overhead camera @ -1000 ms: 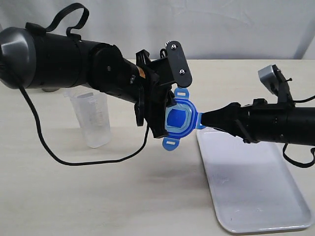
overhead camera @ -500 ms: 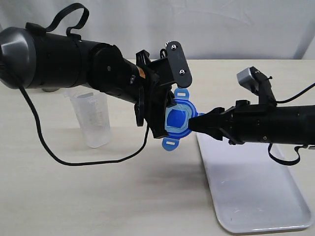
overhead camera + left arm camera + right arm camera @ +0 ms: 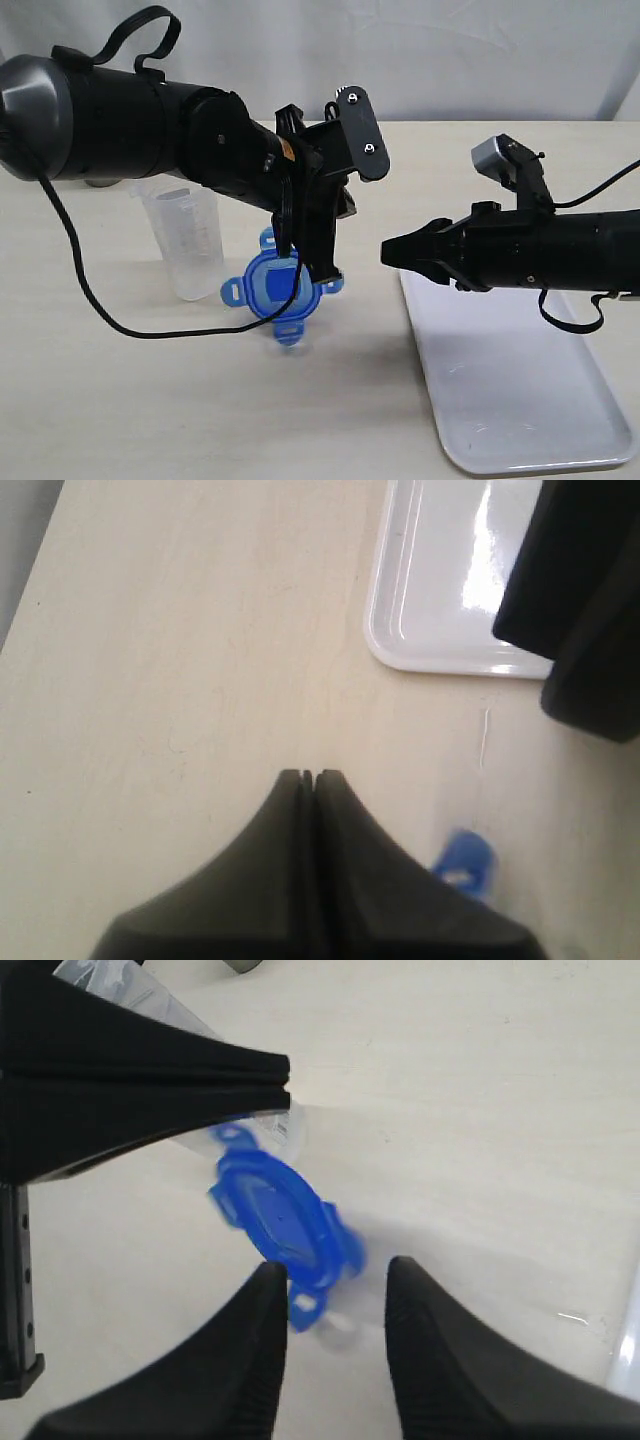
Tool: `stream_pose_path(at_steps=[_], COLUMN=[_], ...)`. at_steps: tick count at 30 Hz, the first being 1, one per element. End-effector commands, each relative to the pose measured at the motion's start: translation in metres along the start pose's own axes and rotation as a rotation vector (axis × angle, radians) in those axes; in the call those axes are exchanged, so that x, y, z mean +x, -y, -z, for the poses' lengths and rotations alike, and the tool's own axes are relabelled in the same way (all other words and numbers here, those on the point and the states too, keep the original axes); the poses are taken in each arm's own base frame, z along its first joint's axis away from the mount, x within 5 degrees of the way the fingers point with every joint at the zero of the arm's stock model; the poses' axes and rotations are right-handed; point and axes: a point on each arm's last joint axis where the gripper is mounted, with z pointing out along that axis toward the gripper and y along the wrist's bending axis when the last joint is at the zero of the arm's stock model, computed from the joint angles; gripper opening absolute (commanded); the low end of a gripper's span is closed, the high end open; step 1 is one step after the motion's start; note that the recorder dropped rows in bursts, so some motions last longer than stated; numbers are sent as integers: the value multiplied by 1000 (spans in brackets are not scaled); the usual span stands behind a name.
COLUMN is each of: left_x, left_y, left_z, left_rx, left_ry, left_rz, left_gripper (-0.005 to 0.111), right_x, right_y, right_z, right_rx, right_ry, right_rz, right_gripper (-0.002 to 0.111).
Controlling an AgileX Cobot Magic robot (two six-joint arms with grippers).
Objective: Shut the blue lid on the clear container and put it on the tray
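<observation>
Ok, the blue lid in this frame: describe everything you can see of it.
The blue lid is rounded-square plastic, a paler rim band around a darker centre, snap tabs sticking out. It is tilted, face toward the exterior camera, low beside the clear container, blurred in the right wrist view; contact with the table is unclear. Neither gripper holds it: the left gripper is shut empty, the right gripper open.
</observation>
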Motion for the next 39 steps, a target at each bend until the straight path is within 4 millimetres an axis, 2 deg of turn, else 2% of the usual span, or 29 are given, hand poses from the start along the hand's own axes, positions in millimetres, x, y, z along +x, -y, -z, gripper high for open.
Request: stream_pose_path(at_steps=[1, 3, 7, 10, 11, 13, 15, 19, 21, 23, 24, 25, 27, 31, 32, 34, 36, 39], left_x=[-2, 2, 9, 10, 16, 26, 40, 70, 86, 96, 107, 122, 136, 142, 141, 144, 147, 149], left_y=[0, 2, 12, 16, 21, 26, 31, 28, 32, 40, 47, 55, 65, 79, 82, 81, 82, 83], left_z=[4, 5, 6, 7, 8, 7, 2, 0, 8, 21, 29, 30, 26, 24, 24, 25, 25, 26], left_rx=[3, 47, 177, 225, 284, 310, 276, 199, 186, 149, 130, 117, 69, -5, -8, 8, 30, 56], left_ry=[7, -31, -90, -109, -153, -189, -205, -269, -294, -296, -323, -353, -312, -142, -105, -111, -138, -156], left_rz=[20, 14, 106, 126, 150, 182, 235, 475, 527, 454, 335, 182, 60, -206, -267, -347, -400, -541], left_gripper=[0, 0, 2, 15, 24, 30, 30, 30, 30, 30, 30, 30, 30, 30, 33, 47, 54, 55], right_x=[-1, -2, -7, -9, -11, -11, -9, -19, -26, -25, -25, -26, -26, -26, -26, -26, -27, -27], right_y=[-1, 0, 1, 4, 9, 14, 16, 7, 7, 11, 13, 13, 13, 13, 13, 13, 13, 13], right_z=[-1, 0, 0, 0, 1, 2, 3, -13, -26, -32, -32, -32, -32, -32, -32, -32, -32, -32], right_rx=[-12, 0, 26, 65, 133, 201, 218, 46, -61, -79, -67, -63, -65, -62, -60, -63, -64, -61], right_ry=[3, 5, -5, -29, -61, -98, -151, -238, -291, -324, -318, -315, -314, -315, -315, -311, -309, -305], right_rz=[2, 4, 19, 37, 58, 73, 80, 60, 44, 75, 92, 93, 95, 98, 98, 102, 107, 110], right_gripper=[23, 24, 38, 39, 39, 39, 39, 39, 39, 39, 39, 39, 39, 39, 39, 39, 39, 39])
